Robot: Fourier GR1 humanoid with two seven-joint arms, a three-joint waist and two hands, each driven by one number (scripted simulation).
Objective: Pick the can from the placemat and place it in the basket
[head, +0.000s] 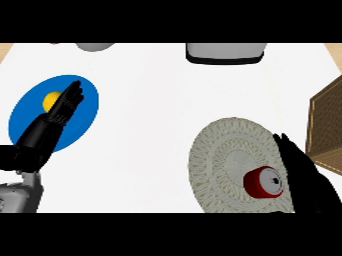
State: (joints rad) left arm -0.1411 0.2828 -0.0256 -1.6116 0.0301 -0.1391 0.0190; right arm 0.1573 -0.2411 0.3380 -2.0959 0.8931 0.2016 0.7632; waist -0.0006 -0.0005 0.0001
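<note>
Sitting on the placemat (218,150), the can (264,181) is outside the basket (336,125).

Single head view, camera above the near side of the white tabletop (152,90), facing steeply down and forward. Not mirrored: left hand (52,125) at view left, right hand (307,175) at view right, both forearms entering from the lower edge. Close framing: basket (340,125) cut by the right edge, grey item (94,46) and white-and-black item (226,52) cut at the top
</note>
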